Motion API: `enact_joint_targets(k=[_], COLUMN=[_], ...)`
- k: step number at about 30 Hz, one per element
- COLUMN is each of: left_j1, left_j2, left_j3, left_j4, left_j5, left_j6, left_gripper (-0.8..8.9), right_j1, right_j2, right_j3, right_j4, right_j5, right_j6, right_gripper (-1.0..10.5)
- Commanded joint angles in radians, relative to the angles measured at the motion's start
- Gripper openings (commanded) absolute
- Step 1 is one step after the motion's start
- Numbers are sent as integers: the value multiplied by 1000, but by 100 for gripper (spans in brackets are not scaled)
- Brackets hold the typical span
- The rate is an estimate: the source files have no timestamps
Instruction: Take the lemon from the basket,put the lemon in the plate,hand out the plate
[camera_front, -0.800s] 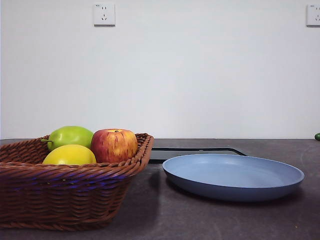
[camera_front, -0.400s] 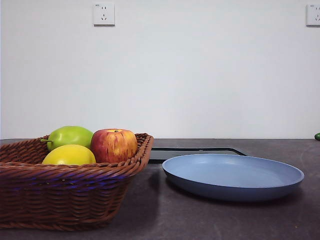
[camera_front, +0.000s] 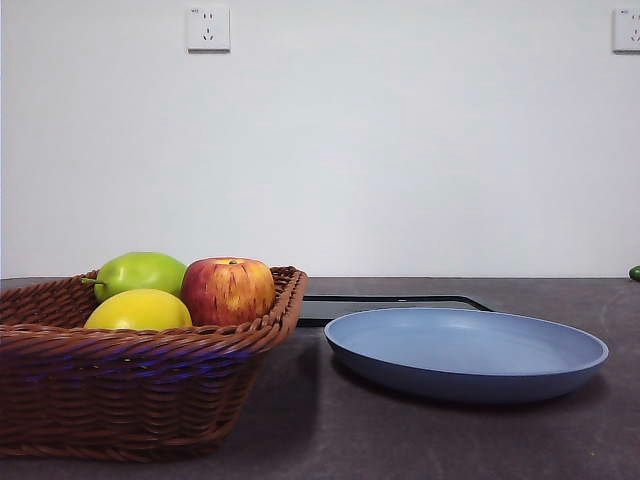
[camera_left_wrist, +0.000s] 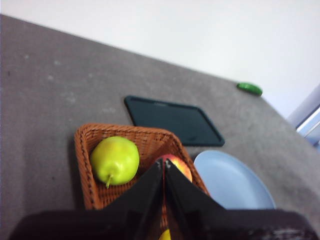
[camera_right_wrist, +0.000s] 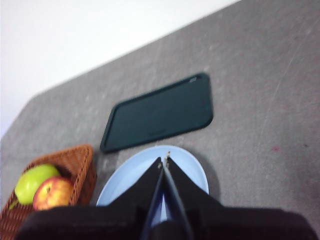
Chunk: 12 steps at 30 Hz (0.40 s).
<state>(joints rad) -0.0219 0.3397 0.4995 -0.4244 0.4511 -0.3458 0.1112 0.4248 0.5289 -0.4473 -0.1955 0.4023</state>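
White wall and a dark grey table (camera_front: 450, 440) fill our front view, and we find the lemon (camera_front: 139, 310) lying in the basket (camera_front: 120, 390) at the table's left edge, touching the red apple (camera_front: 228, 290) with the green apple (camera_front: 141, 272) behind it. Just beside the basket sits the plate (camera_front: 466, 352), bare, with the black tray (camera_front: 390, 303) behind it toward the far edge. Our left gripper (camera_left_wrist: 164, 162) hangs above the basket with jaws pressed together holding nothing, and our right gripper (camera_right_wrist: 164, 161) hangs above the plate, closed on nothing too.
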Motion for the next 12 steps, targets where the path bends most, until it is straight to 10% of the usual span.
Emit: enact_joint_targets(k=[1,12], left_j1=[2,-14], left_j2=[84,343], left_j3=[72,308], left_j4=[-58,-293], left_j5=[21,86], left_j6=[91,250], left_gripper=[7,6], right_j1=[1,1], right_j2=[89,413], right_j3=[80,317], right_j4=[-51,-284], right_j5=[-16,-18], right_j6=[-77,-318], right_gripper=[4,4])
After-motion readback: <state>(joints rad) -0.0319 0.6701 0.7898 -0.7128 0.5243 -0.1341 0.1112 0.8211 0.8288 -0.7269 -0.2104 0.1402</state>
